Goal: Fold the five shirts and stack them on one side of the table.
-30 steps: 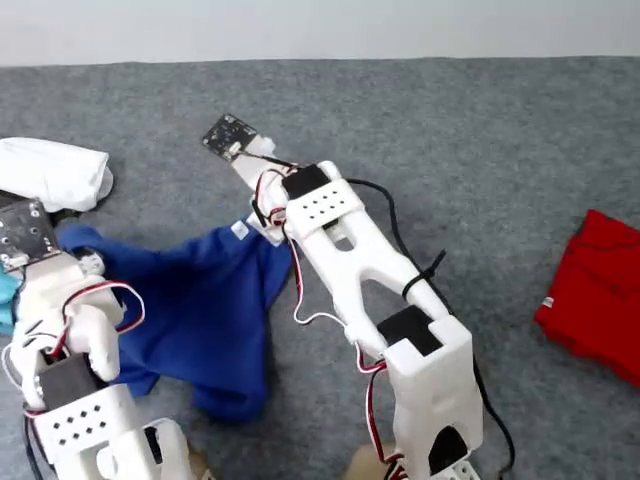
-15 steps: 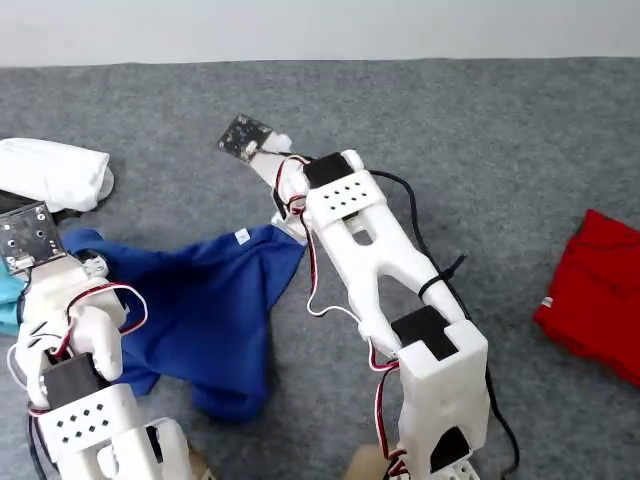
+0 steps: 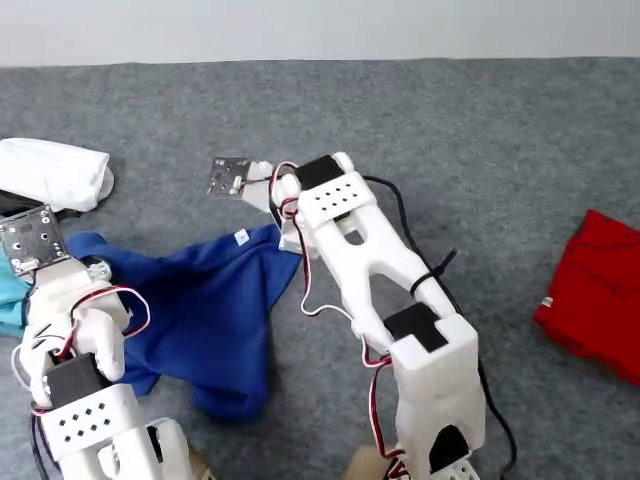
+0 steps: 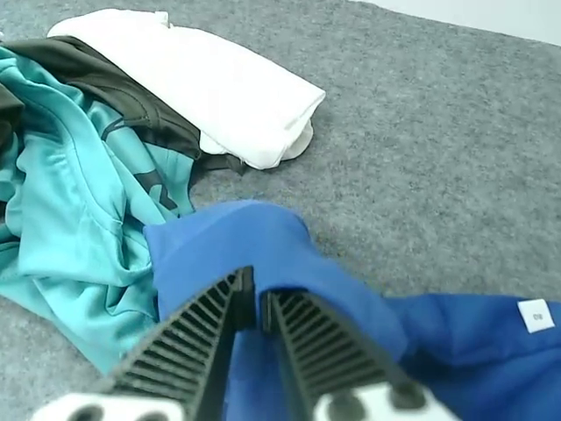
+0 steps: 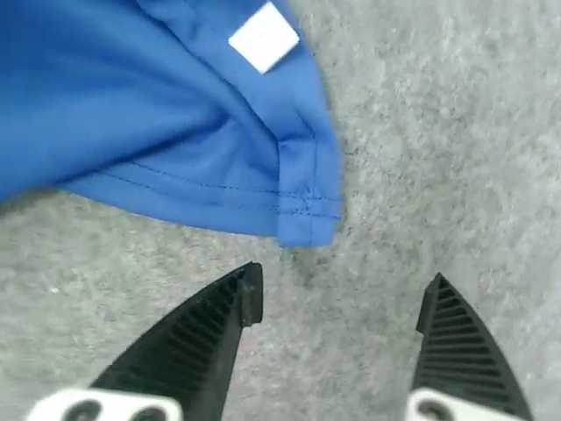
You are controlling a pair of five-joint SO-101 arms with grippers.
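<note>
At frame centre-left we pinch the blue shirt (image 3: 200,300) w/ left gripper (image 4: 255,288), right gripper (image 5: 342,281) agape; shirt unfolded, most folding prob. remains.

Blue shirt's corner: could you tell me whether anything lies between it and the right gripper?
Nothing visible does; only grey table covering lies between the open right gripper and the corner of the blue shirt.

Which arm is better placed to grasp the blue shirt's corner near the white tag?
Right. The right claw is open and sits just off that corner of the blue shirt, close to the white tag. The left claw is shut on another part of the shirt.
</note>
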